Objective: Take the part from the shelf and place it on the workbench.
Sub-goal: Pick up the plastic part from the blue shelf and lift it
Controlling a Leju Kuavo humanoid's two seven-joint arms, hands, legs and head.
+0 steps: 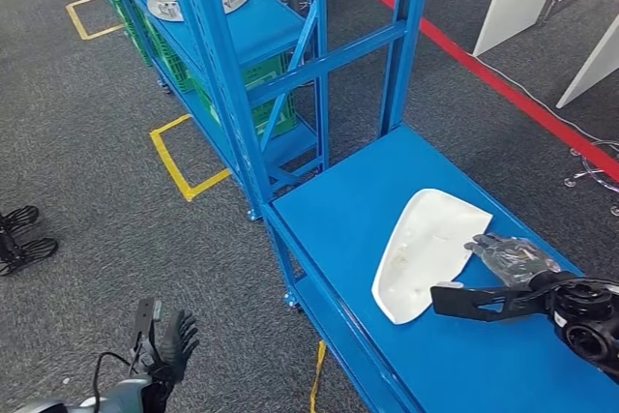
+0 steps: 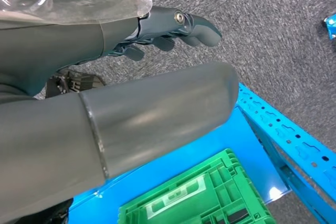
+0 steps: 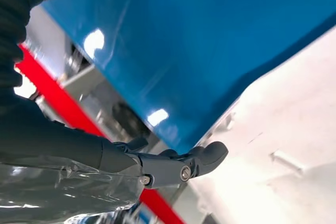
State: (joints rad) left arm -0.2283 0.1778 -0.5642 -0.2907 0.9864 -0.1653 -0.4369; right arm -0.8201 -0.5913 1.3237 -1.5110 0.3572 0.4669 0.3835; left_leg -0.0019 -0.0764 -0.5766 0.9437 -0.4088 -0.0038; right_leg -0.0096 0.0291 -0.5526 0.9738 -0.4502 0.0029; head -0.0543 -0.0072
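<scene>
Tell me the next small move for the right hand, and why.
It depends on whether the right hand still has hold of the part: if so, ease it down to lay the part flat, and if not, ease it back off. I can't tell whether the white part is fully down on the blue workbench, and the fingers are at its edge, but whether they grip it isn't clear. The left hand hangs over the floor holding nothing.

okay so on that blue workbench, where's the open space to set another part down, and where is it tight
On the blue workbench, bare surface runs from the blue shelf posts to the white part, along the near edge, and below the right hand toward the near corner. It is tight on the far side, where the right hand meets the white part's edge.
</scene>
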